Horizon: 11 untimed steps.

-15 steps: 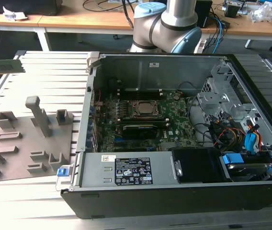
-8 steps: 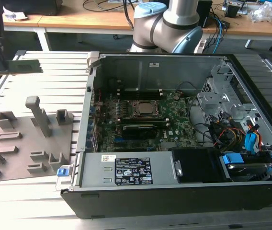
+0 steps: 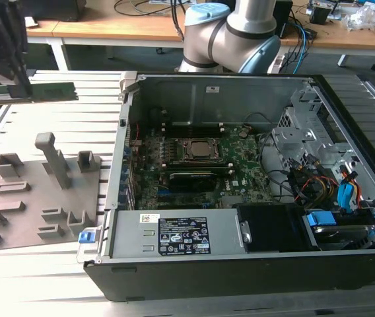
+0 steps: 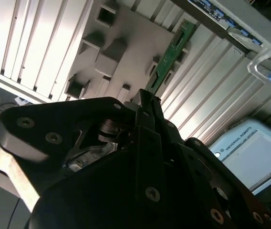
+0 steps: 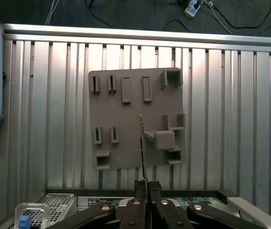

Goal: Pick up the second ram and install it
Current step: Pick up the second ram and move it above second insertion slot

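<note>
The second ram (image 3: 50, 92), a thin green stick, hangs level in the air at the exterior view's far left, above the grey fixture plate (image 3: 32, 191). My black gripper (image 3: 20, 91) is shut on the middle of it. In the second wrist view the ram (image 4: 170, 55) juts out from between the fingertips (image 4: 144, 100) over the plate (image 4: 135, 33). Seen edge-on in the first wrist view, the ram (image 5: 142, 143) rises from my gripper (image 5: 146, 187) across the plate (image 5: 130, 109). The open computer case's motherboard (image 3: 240, 162) lies to the exterior view's right.
Upright posts (image 3: 52, 158) stand on the fixture plate. The case wall (image 3: 118, 158) and a blue latch (image 3: 88, 234) border it. A power supply (image 3: 181, 234) and drive cables (image 3: 326, 188) sit inside the case. The arm's base (image 3: 230, 33) is behind. A pale blue pendant (image 4: 250, 148) lies on the ribbed metal table.
</note>
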{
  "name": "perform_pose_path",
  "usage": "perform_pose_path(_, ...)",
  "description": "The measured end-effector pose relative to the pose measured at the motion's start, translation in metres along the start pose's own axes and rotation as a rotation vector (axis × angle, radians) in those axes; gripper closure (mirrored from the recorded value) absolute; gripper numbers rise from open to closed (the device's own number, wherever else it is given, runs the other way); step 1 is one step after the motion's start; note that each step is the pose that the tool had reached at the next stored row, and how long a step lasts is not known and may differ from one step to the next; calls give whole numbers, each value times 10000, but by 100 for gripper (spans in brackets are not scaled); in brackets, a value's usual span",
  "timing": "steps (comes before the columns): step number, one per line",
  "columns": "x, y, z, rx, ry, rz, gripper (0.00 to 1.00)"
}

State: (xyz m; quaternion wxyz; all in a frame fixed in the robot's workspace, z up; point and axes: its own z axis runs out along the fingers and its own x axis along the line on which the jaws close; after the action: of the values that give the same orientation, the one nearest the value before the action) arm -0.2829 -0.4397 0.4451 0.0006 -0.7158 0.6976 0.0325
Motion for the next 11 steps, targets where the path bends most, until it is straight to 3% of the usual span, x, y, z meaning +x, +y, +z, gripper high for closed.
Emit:
perform_pose_path(1,2,-67,-2,-1,-1,0,86)
perform_pose_path(11,10,-427,-19,-12,-1,1,86)
